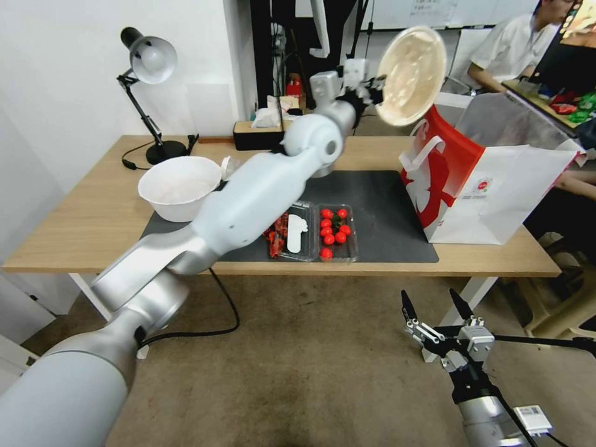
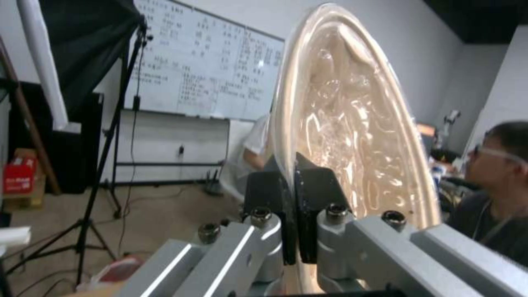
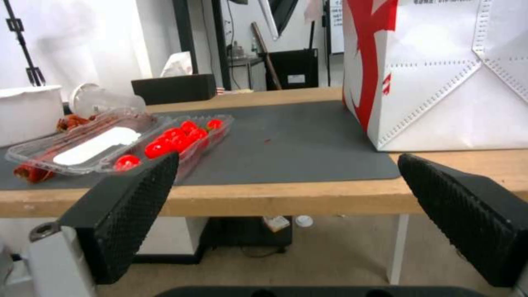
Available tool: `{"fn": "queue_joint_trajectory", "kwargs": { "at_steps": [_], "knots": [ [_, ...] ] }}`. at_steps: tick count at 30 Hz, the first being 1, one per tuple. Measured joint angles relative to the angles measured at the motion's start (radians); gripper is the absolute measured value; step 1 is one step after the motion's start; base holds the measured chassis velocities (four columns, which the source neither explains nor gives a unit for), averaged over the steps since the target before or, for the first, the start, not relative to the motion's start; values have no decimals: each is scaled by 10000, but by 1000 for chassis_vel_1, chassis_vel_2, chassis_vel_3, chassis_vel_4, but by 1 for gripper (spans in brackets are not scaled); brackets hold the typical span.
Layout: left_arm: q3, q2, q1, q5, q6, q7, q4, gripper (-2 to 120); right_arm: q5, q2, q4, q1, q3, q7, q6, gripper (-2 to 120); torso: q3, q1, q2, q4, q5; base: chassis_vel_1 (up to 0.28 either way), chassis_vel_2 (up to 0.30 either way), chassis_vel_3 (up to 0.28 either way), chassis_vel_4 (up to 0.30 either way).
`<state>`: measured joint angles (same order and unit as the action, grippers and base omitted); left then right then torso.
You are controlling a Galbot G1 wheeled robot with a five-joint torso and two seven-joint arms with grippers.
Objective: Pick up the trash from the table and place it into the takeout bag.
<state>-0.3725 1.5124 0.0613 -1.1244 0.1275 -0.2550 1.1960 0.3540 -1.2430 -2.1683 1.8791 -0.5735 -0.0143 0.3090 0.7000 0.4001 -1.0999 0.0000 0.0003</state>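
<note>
My left gripper point(image 1: 374, 88) is raised high over the far side of the table point(image 1: 93, 217), shut on the rim of a round beige dish point(image 1: 413, 74). The dish stands on edge up to the left of the red and white takeout bag point(image 1: 472, 180). Up close, the black pads point(image 2: 316, 185) of the left gripper point(image 2: 291, 177) pinch the dish point(image 2: 357, 123) rim. A clear plastic cup point(image 1: 228, 166) lies on its side behind the trays. My right gripper point(image 1: 437, 310) hangs open and holding nothing, low in front of the table's front edge point(image 3: 286, 198).
A big white bowl point(image 1: 180, 186) sits on the left end of the dark mat point(image 1: 385, 211). Two clear trays point(image 1: 335, 233), one with red tomatoes, lie near the front edge. A desk lamp point(image 1: 149, 62) and a black tissue box point(image 1: 257, 133) stand at the back.
</note>
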Motion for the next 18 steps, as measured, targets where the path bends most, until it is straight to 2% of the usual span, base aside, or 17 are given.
{"fn": "queue_joint_trajectory", "kwargs": {
  "at_steps": [2,3,4,5,7,13,18],
  "knots": [
    [54,475,212,63,-396,76,-371,0,-65,-55,0,72,0,9,46,100,0,0,0,1,-1,0,0,0,0],
    [-48,692,297,73,-751,390,-494,0,-94,-94,0,103,3,17,82,100,-1,0,0,1,-3,0,0,0,0],
    [-48,692,297,73,-751,390,-494,0,-94,-94,0,103,3,17,82,100,-1,0,0,1,-3,0,0,0,0],
    [-269,846,322,220,-949,743,-550,0,-118,-133,1,124,5,23,107,100,-2,0,0,-1,-1,0,0,0,0],
    [-582,973,333,474,-1096,982,-600,0,-133,-181,0,166,5,32,150,100,-2,0,0,-4,-1,0,0,0,0],
    [-1386,1020,407,900,-1305,1025,-702,0,-173,-286,-17,349,-43,59,264,100,-1,0,0,-1,-1,0,0,0,0],
    [-1546,994,368,990,-1320,1025,-734,0,-190,-381,31,482,-73,86,366,100,-2,-1,0,1,-2,0,0,0,0]
  ]
}}
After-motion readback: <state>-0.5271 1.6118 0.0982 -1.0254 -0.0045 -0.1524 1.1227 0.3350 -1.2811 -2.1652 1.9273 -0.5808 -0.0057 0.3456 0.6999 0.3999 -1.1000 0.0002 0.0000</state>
